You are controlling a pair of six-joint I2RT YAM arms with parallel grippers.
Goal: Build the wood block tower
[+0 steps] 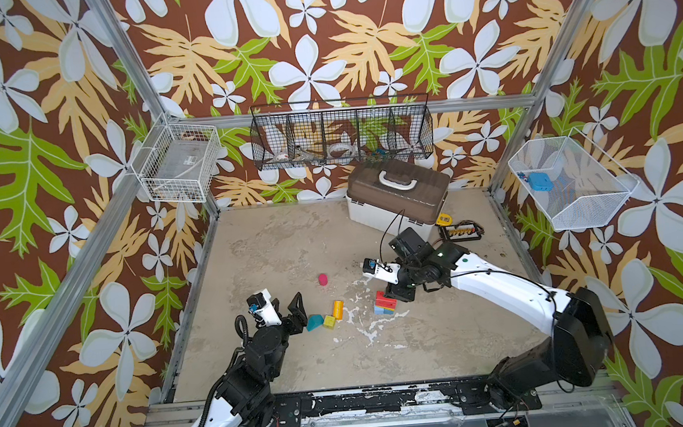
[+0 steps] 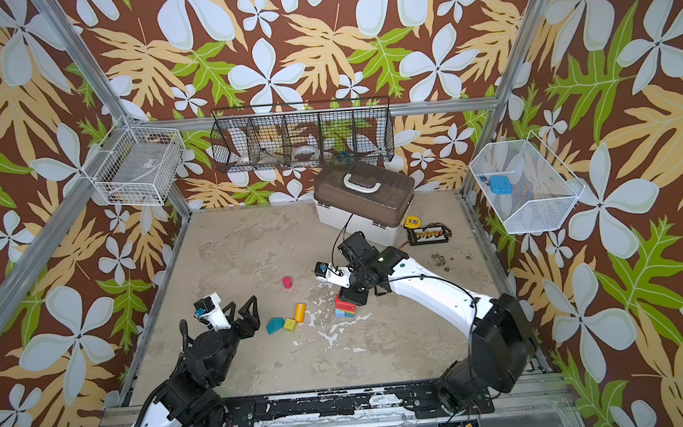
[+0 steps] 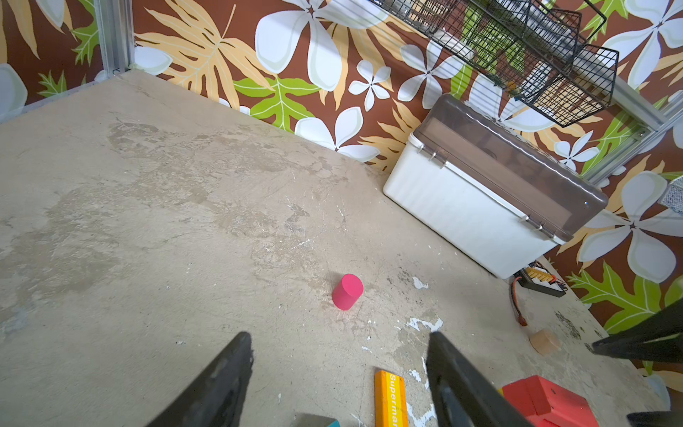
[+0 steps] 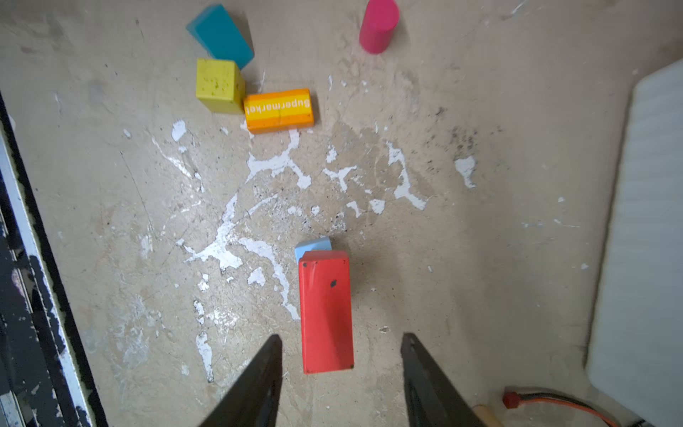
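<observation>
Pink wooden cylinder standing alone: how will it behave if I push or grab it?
The pink wooden cylinder stands on a flat end: a low push probably slides it, a high one may tip it, then it likely rolls. Its painted curved side looks smooth, so an off-centre grip might slip.

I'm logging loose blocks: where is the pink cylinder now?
In both top views the pink cylinder stands alone mid-table, behind the orange block and left of the tower.
</observation>
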